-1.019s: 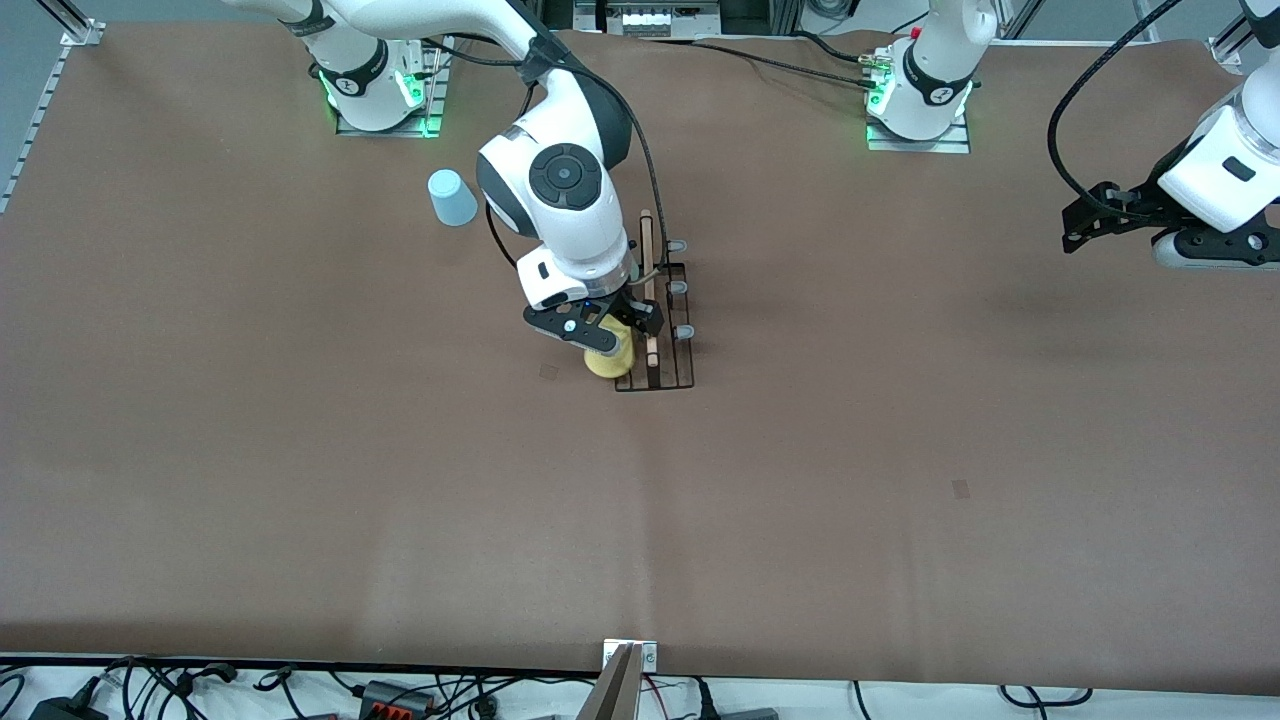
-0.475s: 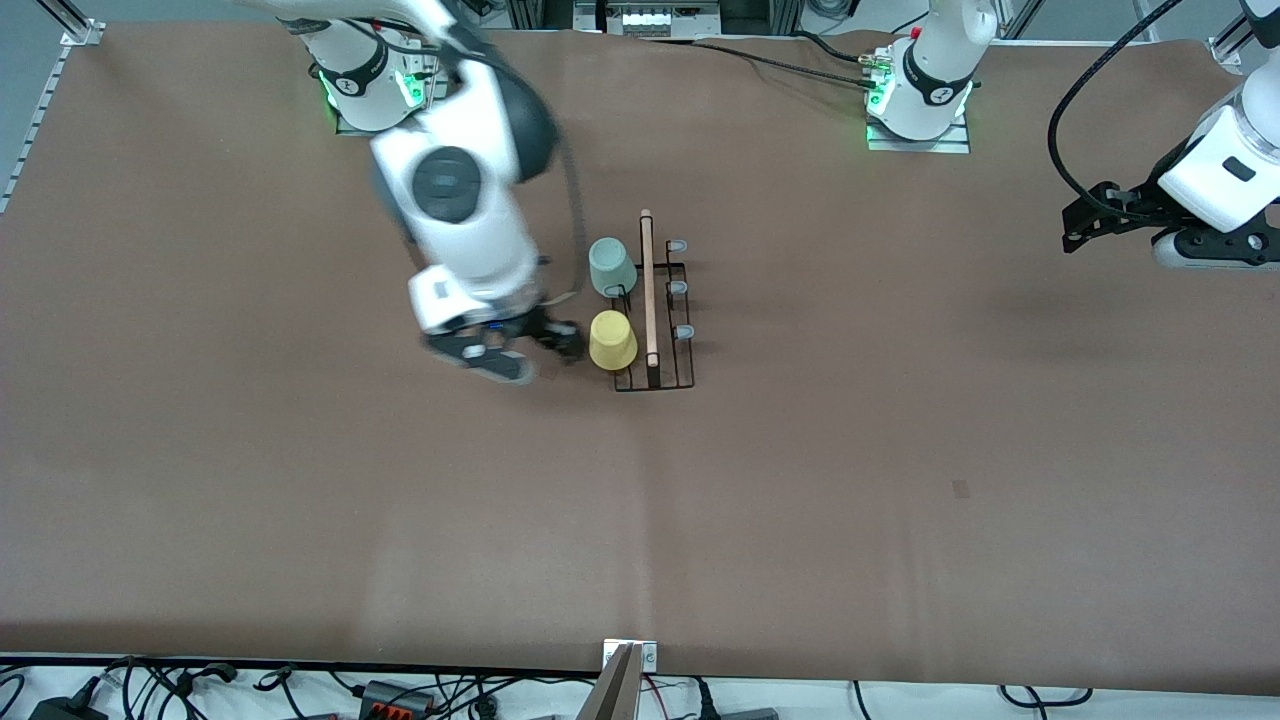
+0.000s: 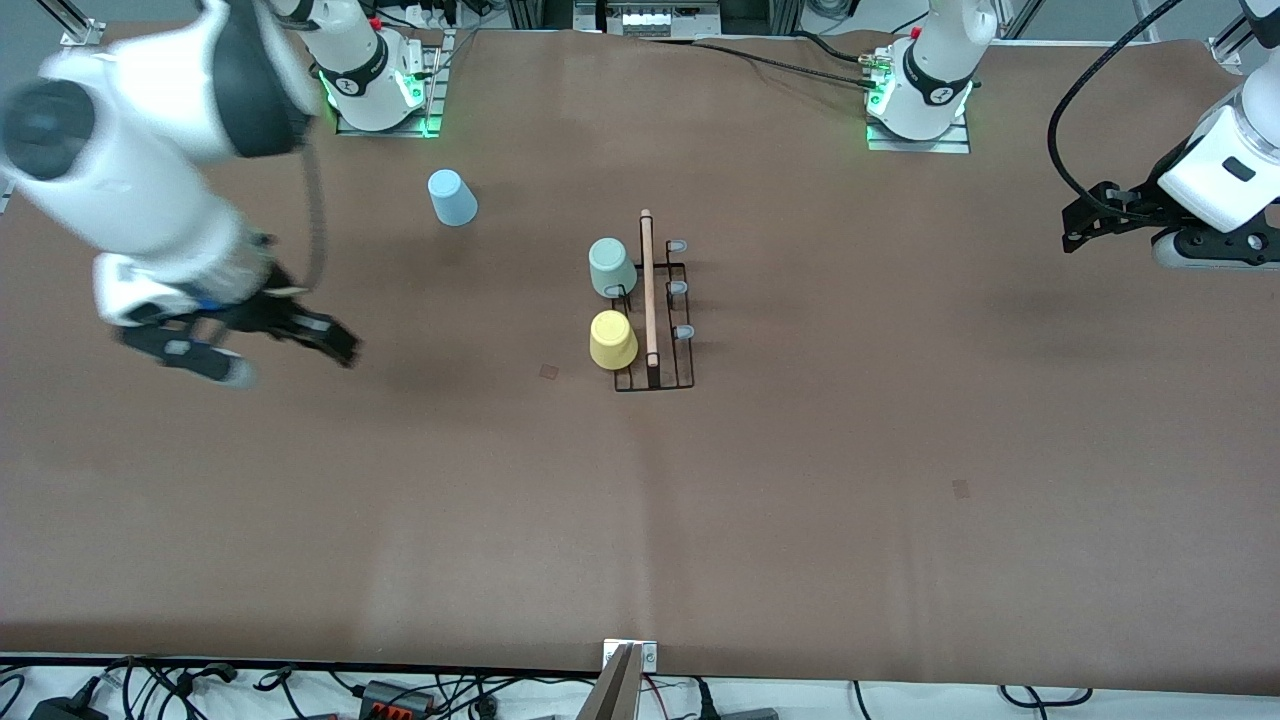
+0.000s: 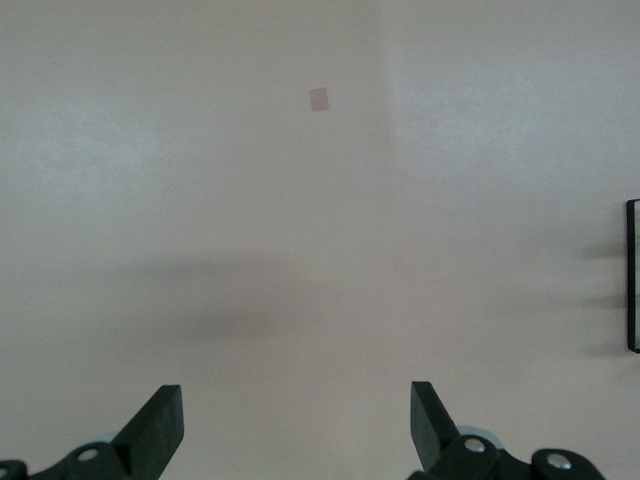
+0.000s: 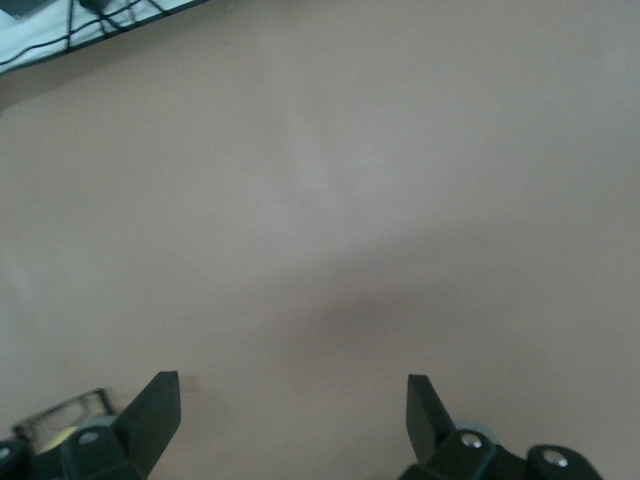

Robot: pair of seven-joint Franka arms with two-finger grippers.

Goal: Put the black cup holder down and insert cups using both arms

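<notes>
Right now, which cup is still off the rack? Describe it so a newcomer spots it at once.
Start at the black cup holder mid-table, with the pale green cup and yellow cup on its pegs. Look toward the right arm's base: the light blue cup stands there alone on the bare table, upside down. It is the only blue cup and touches no rack.

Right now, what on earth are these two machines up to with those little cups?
They are loading cups onto a black cup holder in the middle of the table. A pale green cup and a yellow cup already sit on it. A light blue cup still stands on the table, nearer the right arm's base. The right end effector is open and empty over bare table toward its own end. The left end effector waits open at the other end.
</notes>
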